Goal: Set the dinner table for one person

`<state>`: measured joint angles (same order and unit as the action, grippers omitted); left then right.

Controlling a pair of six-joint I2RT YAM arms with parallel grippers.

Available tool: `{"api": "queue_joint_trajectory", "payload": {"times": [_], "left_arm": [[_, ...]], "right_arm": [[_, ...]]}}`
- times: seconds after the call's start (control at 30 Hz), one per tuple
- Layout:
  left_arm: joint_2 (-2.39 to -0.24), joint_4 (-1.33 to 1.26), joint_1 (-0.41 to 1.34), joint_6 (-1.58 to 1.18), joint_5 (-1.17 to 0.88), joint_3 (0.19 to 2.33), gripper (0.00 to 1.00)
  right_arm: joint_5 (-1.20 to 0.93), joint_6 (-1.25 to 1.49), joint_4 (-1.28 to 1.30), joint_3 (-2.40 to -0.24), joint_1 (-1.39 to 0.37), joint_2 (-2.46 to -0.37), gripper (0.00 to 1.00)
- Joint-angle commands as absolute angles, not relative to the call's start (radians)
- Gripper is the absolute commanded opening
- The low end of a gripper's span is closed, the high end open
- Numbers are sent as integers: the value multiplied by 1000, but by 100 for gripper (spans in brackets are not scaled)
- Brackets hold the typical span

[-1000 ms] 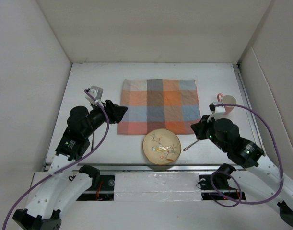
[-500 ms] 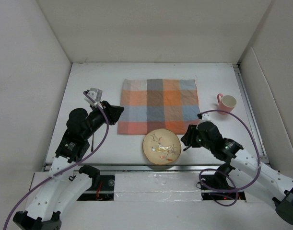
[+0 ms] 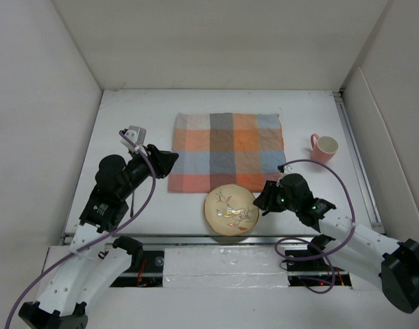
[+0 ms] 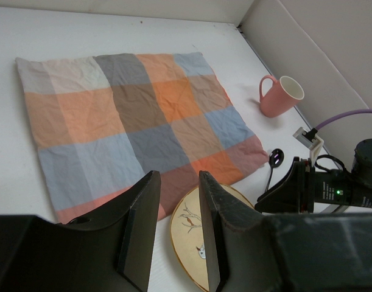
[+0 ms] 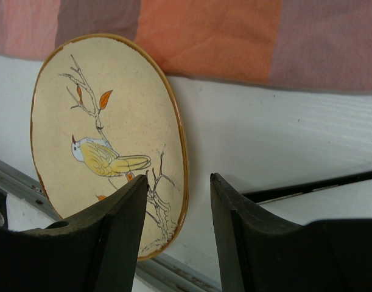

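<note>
At the centre of the white tabletop (image 3: 127, 110), a checked orange, grey and blue placemat (image 3: 226, 151) is lying flat, slightly wrinkled. At the cloth's 6 o'clock a round cream plate (image 3: 231, 211) painted with a bird on a branch is sitting with its far rim right at the near edge of the cloth. Off at the placemat's 3 o'clock, well apart from it, a pink mug (image 3: 325, 147) is standing upright, its handle turned toward the cloth.

The right gripper (image 3: 259, 201) is reaching in low at the plate's 3 o'clock side. Its fingers (image 5: 231, 207) are standing spread, and in the right wrist view the plate's brown rim is showing in the gap between them; whether either finger is touching the plate cannot be told. Just beyond that gripper, near the placemat's 4 o'clock corner, a dark spoon (image 4: 274, 159) is lying on the tabletop.

The left gripper (image 3: 173, 159) is hanging at the placemat's 8 o'clock edge, pointing across the cloth. Its fingers (image 4: 140, 207) are parted and are holding nothing.
</note>
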<state>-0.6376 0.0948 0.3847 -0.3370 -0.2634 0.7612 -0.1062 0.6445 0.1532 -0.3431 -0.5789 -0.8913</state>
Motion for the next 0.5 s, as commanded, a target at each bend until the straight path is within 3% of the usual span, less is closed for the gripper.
{"api": "queue_joint_trajectory", "payload": {"times": [0.0, 0.47], "left_arm": [[-630, 46, 387, -330, -262, 755, 29], [-634, 40, 387, -331, -268, 755, 29]], "right_arm": [[-192, 634, 9, -331, -563, -946, 51], [-253, 661, -190, -242, -523, -1069, 41]]}}
